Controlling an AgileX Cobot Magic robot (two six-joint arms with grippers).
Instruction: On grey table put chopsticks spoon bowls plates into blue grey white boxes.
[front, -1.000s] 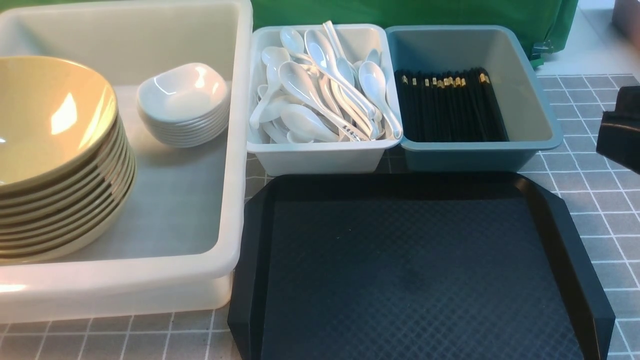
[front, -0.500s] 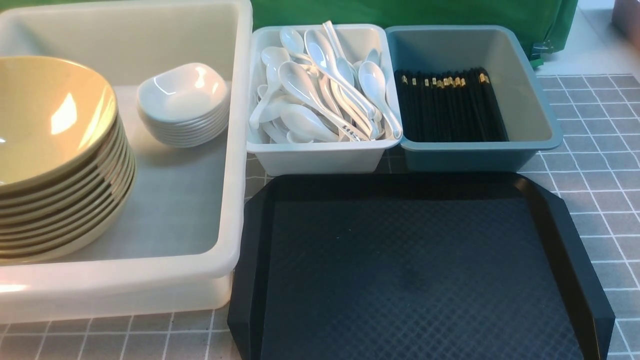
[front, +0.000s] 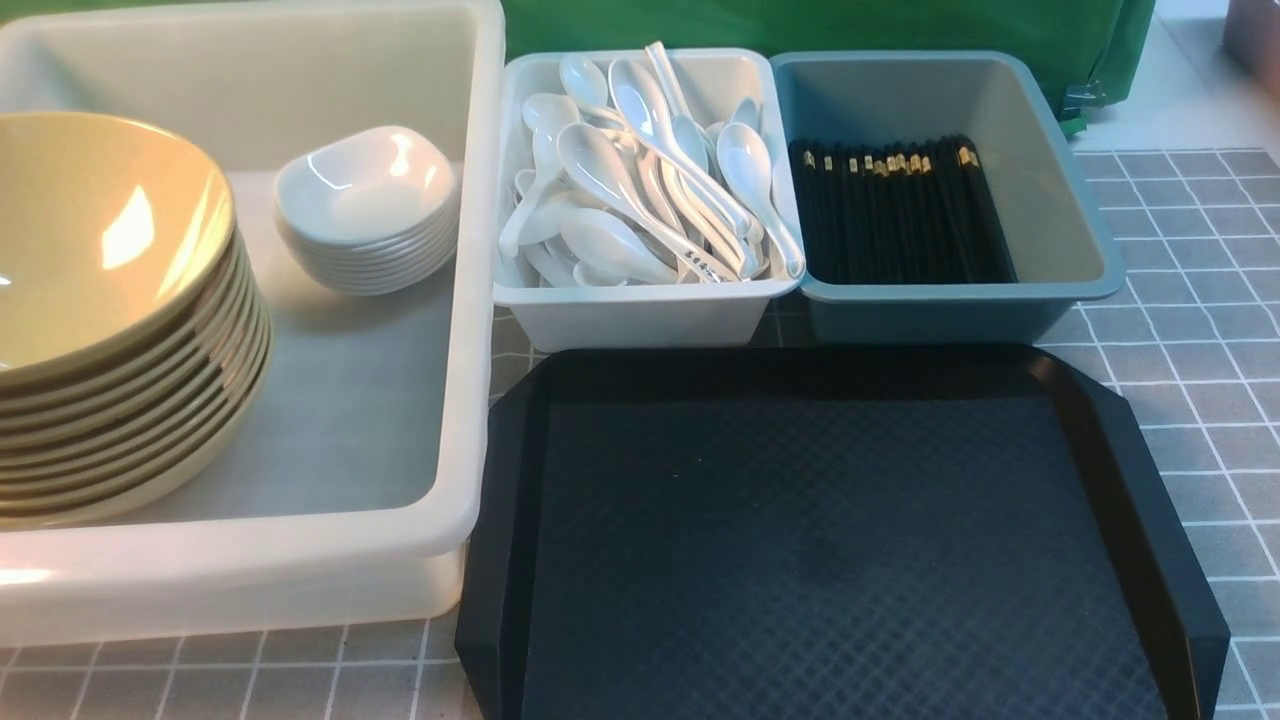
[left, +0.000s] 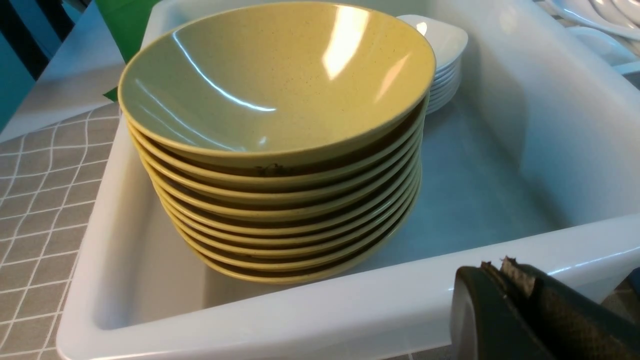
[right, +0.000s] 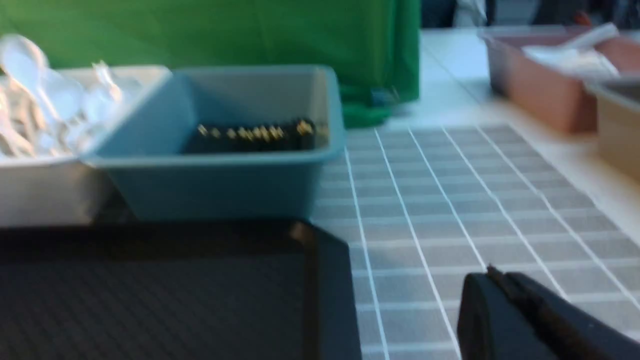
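Left to right on the grey desk. The white box holds a stack of about eight yellow bowls and, behind it, a stack of small white plates. The left claw, fingers pressed together and gripping nothing, sits just outside this box's near rim. The grey box is heaped with white spoons. The blue box, touching it, holds black chopsticks laid side by side. One black tray lies in front, bare. The right claw, clenched and unladen, hangs over the desk beside the tray, well apart from the blue box.
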